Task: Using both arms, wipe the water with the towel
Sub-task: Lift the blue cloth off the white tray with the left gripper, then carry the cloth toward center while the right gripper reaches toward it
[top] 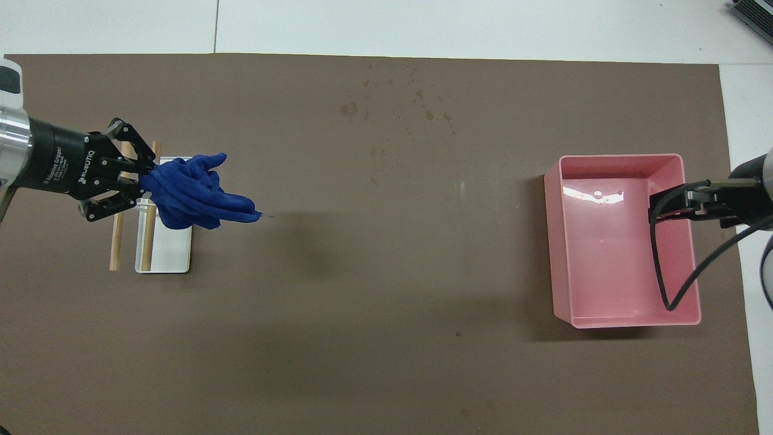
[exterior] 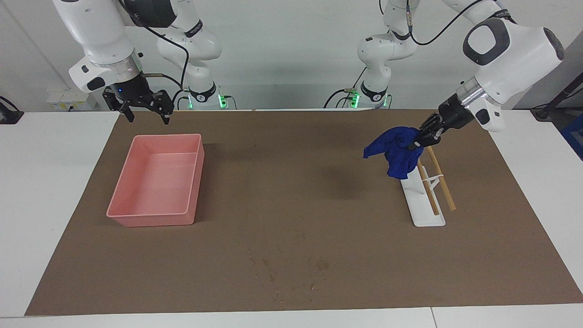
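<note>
My left gripper point(exterior: 421, 139) is shut on the deep-blue towel point(exterior: 398, 152) and holds it up in the air over a white rack point(exterior: 426, 209). The towel hangs in folds from the fingers; in the overhead view the left gripper point(top: 145, 184) holds the towel point(top: 193, 193) over the rack point(top: 172, 248). Water drops point(exterior: 273, 273) speckle the brown mat at the edge farthest from the robots, also seen in the overhead view point(top: 416, 96). My right gripper point(exterior: 146, 111) is open and empty, raised over the pink tray's point(exterior: 157, 218) edge; it also shows in the overhead view point(top: 688, 202).
The white rack carries two wooden rods point(exterior: 444, 182) and stands toward the left arm's end of the table. The pink tray point(top: 628, 317) stands toward the right arm's end. A brown mat point(exterior: 291, 205) covers the white table.
</note>
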